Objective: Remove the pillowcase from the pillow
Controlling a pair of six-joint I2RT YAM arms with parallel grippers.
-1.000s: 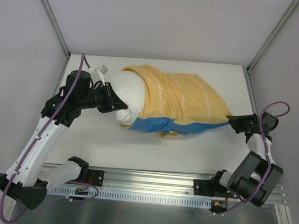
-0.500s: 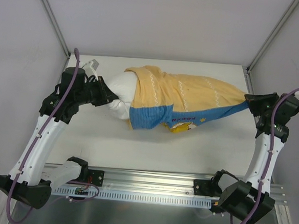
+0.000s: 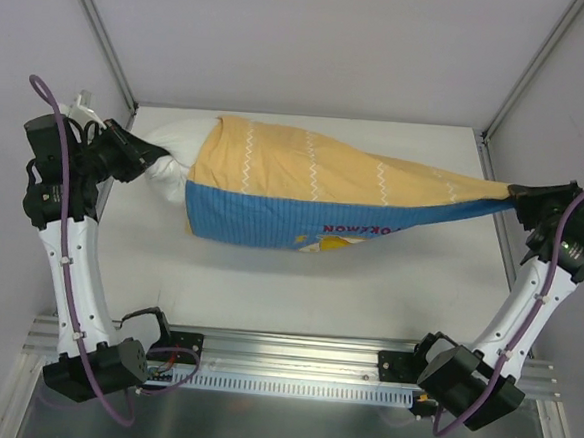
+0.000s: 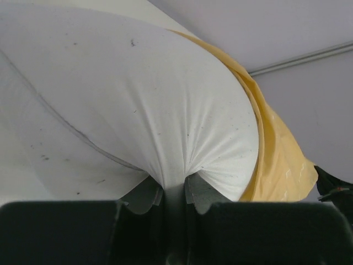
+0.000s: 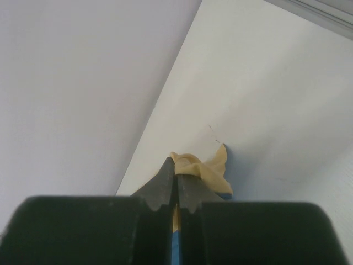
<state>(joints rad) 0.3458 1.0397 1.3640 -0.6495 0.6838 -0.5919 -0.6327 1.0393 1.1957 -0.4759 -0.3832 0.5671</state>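
Note:
The pillowcase (image 3: 314, 186) hangs stretched above the table, yellow-orange face up, blue face with red lettering and part of the yellow cartoon along its near side. The white pillow (image 3: 176, 156) sticks out of its left opening. My left gripper (image 3: 141, 153) is shut on the pillow's end; in the left wrist view its jaws pinch gathered white fabric (image 4: 174, 182), with the yellow pillowcase (image 4: 276, 165) behind. My right gripper (image 3: 517, 195) is shut on the pillowcase's pointed right corner, which shows as a yellow tuft (image 5: 204, 171) in the right wrist view. Both arms are raised and far apart.
The white table (image 3: 298, 280) lies below the hanging pillow. Grey walls and metal frame posts (image 3: 104, 35) stand close to both grippers at left and right. The aluminium base rail (image 3: 292, 364) runs along the near edge.
Both grippers have lifted and moved outward, left to the left, right to the right. The pillowcase is pulled taut and long, and more of the blue face shows.

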